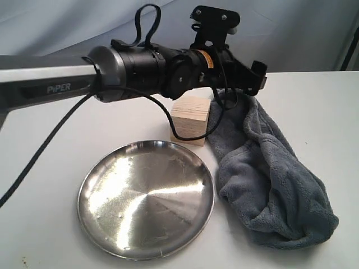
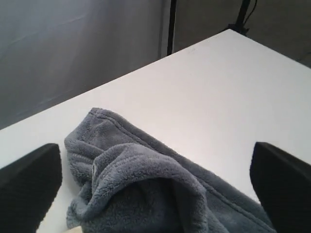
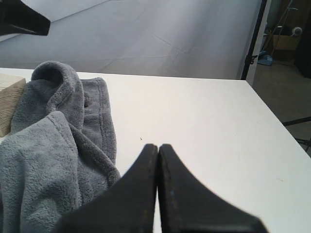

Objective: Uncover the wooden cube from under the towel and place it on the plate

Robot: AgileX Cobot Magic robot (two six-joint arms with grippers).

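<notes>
The wooden cube [image 1: 190, 119] stands uncovered on the white table, just behind the steel plate [image 1: 146, 199]. The blue-grey towel [image 1: 269, 174] lies bunched to the right of both, its near edge touching the cube's side. My left gripper [image 1: 253, 78] hovers over the towel's far end, beyond the cube. In the left wrist view its fingers [image 2: 29, 187] stand wide apart, with the towel [image 2: 146, 189] loose below them. My right gripper [image 3: 158, 150] is shut on nothing, high over the table beside the towel [image 3: 53, 160]; the cube [image 3: 9, 102] shows behind the cloth.
The left arm's black cable [image 1: 168, 120] loops down in front of the cube. The table's far edge [image 2: 204, 41] runs close behind the towel, with a grey backdrop beyond. Bare white tabletop [image 3: 209, 136] stretches to the right of the towel.
</notes>
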